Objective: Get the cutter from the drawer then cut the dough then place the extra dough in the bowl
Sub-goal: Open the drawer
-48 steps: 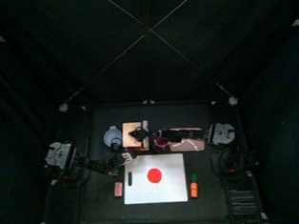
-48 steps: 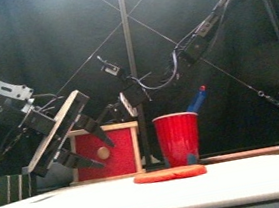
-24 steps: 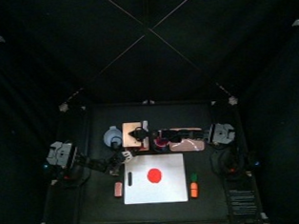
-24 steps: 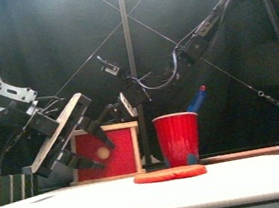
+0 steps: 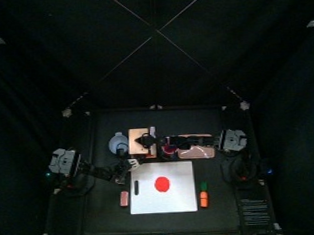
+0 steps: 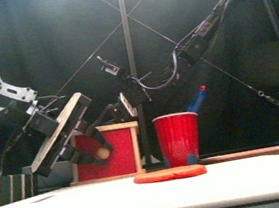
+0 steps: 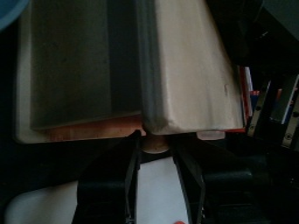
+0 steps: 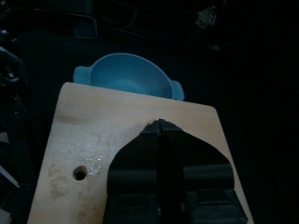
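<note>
Dough [image 5: 161,183] lies flat on the white cutting board [image 5: 180,201], black curtains [image 5: 153,50] behind.

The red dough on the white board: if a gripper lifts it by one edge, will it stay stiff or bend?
It probably bends: the red dough looks thin and flat, with soft rounded edges. It lies flush on the white board, so it may cling slightly. Being flat, it should not roll.
</note>
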Robot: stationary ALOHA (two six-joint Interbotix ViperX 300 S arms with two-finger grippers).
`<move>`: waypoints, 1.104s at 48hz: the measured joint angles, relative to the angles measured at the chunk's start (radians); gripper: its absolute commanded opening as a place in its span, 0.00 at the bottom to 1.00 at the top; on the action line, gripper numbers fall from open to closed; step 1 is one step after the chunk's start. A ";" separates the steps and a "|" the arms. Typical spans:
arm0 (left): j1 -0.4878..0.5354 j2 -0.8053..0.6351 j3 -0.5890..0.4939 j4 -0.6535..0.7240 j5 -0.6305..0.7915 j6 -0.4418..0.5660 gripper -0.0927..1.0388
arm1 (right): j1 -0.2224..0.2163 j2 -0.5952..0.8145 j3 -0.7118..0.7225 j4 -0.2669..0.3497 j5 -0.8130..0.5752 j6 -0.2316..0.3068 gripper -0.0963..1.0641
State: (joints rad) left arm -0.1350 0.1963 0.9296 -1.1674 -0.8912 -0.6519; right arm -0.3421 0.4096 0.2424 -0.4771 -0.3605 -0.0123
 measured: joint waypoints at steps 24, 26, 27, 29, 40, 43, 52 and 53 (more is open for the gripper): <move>-0.072 0.000 -0.005 -0.023 0.014 0.000 0.59 | -0.006 0.015 -0.020 0.000 0.002 0.002 0.09; -0.078 0.000 -0.006 -0.021 0.014 0.000 0.59 | -0.008 0.018 -0.026 0.000 0.003 0.002 0.09; -0.080 -0.002 -0.006 -0.021 0.015 0.000 0.59 | -0.008 0.020 -0.029 0.000 0.005 0.002 0.09; -0.086 -0.002 -0.006 -0.023 0.014 0.000 0.59 | -0.011 0.023 -0.035 0.000 0.011 0.002 0.09; -0.123 0.000 -0.011 -0.026 0.015 -0.002 0.59 | -0.012 0.034 -0.061 -0.002 0.046 0.002 0.09; -0.140 0.000 -0.014 -0.029 0.018 -0.002 0.59 | -0.012 0.034 -0.061 0.000 0.048 0.002 0.09; -0.172 0.000 -0.018 -0.032 0.037 -0.002 0.59 | -0.014 0.034 -0.063 0.000 0.049 0.002 0.09; -0.175 0.000 -0.018 -0.034 0.040 -0.002 0.59 | -0.012 0.034 -0.063 -0.002 0.049 0.002 0.09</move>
State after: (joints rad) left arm -0.3099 0.1963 0.9112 -1.2011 -0.8514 -0.6535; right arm -0.3543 0.4433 0.1795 -0.4786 -0.3114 -0.0107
